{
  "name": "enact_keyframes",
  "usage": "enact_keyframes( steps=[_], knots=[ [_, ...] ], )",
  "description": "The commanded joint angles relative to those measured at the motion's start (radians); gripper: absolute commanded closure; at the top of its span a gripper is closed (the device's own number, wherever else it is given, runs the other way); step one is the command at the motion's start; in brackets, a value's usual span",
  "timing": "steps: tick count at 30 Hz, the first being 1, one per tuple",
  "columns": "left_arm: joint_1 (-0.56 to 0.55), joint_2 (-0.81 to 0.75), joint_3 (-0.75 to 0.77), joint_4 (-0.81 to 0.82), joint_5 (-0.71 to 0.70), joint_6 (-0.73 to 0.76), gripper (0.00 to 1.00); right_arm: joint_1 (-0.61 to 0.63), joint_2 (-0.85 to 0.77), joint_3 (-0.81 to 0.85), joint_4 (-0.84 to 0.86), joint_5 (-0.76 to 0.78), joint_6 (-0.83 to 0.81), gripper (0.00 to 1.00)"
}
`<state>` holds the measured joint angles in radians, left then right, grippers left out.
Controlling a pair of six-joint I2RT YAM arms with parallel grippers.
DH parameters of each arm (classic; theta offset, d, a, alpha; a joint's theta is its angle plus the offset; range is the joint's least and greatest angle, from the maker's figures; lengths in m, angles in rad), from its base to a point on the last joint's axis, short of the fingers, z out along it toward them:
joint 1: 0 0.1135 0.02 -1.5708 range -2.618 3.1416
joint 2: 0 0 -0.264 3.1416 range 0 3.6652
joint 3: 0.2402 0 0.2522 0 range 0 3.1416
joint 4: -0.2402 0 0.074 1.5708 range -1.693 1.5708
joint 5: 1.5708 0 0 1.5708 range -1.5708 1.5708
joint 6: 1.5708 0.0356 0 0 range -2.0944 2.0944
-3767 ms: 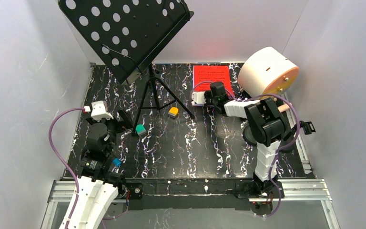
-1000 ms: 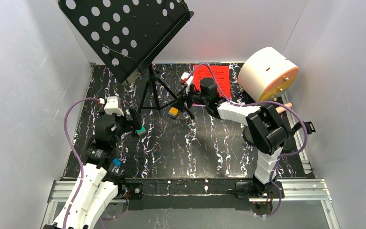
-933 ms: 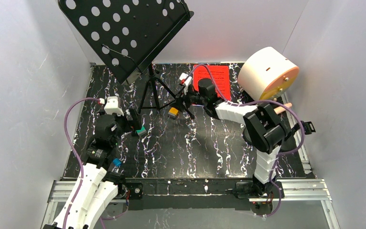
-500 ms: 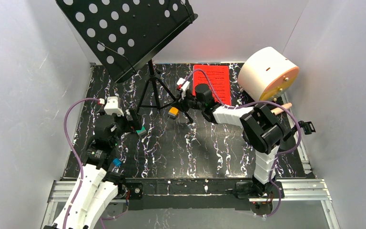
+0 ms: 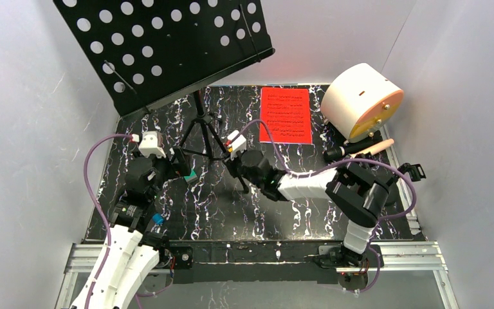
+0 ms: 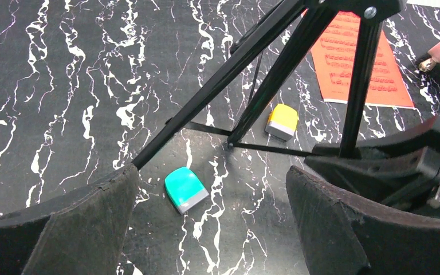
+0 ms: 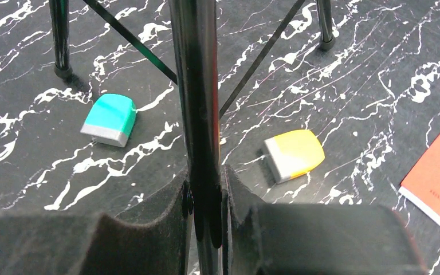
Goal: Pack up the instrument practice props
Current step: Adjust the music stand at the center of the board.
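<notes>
So here's where you're at: your right end effector point(image 7: 204, 189) is closed down narrow on one leg of the music rack point(image 5: 161, 51). In the right wrist view the black tube runs straight up between the two pads, and both are pressed against it. From overhead, that grip sits low on the tripod leg that points toward the middle of the worktop point(image 5: 206, 212). The perforated desk is tilted and hangs over the far left corner. Your left end effector point(image 5: 183, 162) is spread as wide as it goes and has hold of nothing. It's hovering by the tripod's left leg, and in its wrist view that leg's foot ends right at the tip of the left finger, though I can't tell if they actually touch. The teal block point(image 6: 185, 189) lies flat on the worktop between those open fingers, and the yellow block point(image 6: 282, 120) is further in under the tripod. The red music sheet point(image 5: 286, 114) is flat at the far edge, well clear of both arms. The white cylinder point(image 5: 360, 100) is just to its right. A black microphone point(image 5: 342, 152) lies on the worktop in front of that cylinder, near your right arm's elbow.
</notes>
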<state>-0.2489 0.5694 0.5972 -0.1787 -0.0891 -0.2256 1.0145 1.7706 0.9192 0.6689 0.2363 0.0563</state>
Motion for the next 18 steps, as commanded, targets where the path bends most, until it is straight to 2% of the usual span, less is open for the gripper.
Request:
enact_keyframes(
  steps=[1,6,8,15,18],
  knots=[
    [-0.008,-0.015,0.003,0.018,0.006,-0.003,0.02,0.115,0.009,0.038,0.047,0.382,0.112,0.99],
    [-0.011,-0.016,0.003,0.02,0.005,-0.009,0.02,0.225,0.074,0.091,-0.001,0.694,0.208,0.99],
    [-0.012,-0.016,0.002,0.023,0.008,-0.011,0.02,0.263,0.105,0.131,-0.07,0.761,0.263,0.99],
    [-0.018,-0.018,0.003,0.052,0.047,-0.014,0.02,0.348,0.182,0.336,-0.593,0.937,0.759,0.99],
    [-0.018,-0.016,-0.004,0.084,0.078,-0.039,0.02,0.36,0.24,0.447,-0.834,0.962,0.939,0.99]
  ],
)
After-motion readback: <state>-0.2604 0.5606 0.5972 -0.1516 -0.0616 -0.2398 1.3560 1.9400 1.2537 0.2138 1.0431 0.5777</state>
